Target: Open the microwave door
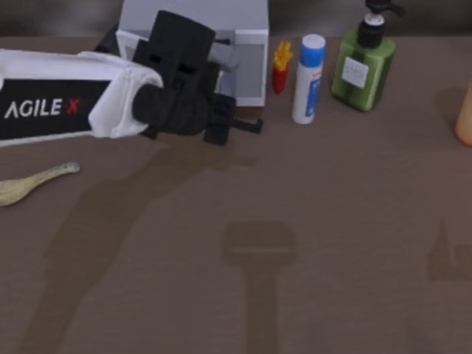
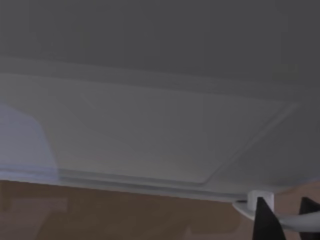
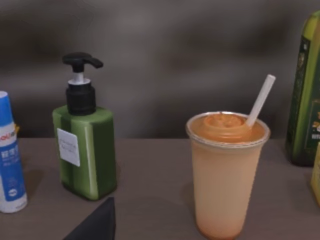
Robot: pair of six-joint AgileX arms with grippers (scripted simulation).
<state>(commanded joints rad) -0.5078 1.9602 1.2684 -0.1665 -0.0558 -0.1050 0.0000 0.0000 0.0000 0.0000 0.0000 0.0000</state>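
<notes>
Centrally, one microwave (image 1: 221,29), left end effector (image 1: 234,127) at its door (image 2: 150,130) — grip unclear, two bottles.

Microwave (image 1: 221,22) at table (image 1: 332,221) rear, left of centre. Fries toy (image 1: 281,66), tube (image 1: 308,77), pump bottle (image 1: 363,66) in row to its right. Cup (image 1: 464,114) at right edge. Spoon (image 1: 37,184) at left edge.

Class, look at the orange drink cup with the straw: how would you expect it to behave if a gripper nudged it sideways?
The orange drink cup is tall and narrows toward its base, so it would probably tip rather than slide. Its straw sticks out of the open top, so a spill seems possible. It looks full, likely heavy for its size.
</notes>
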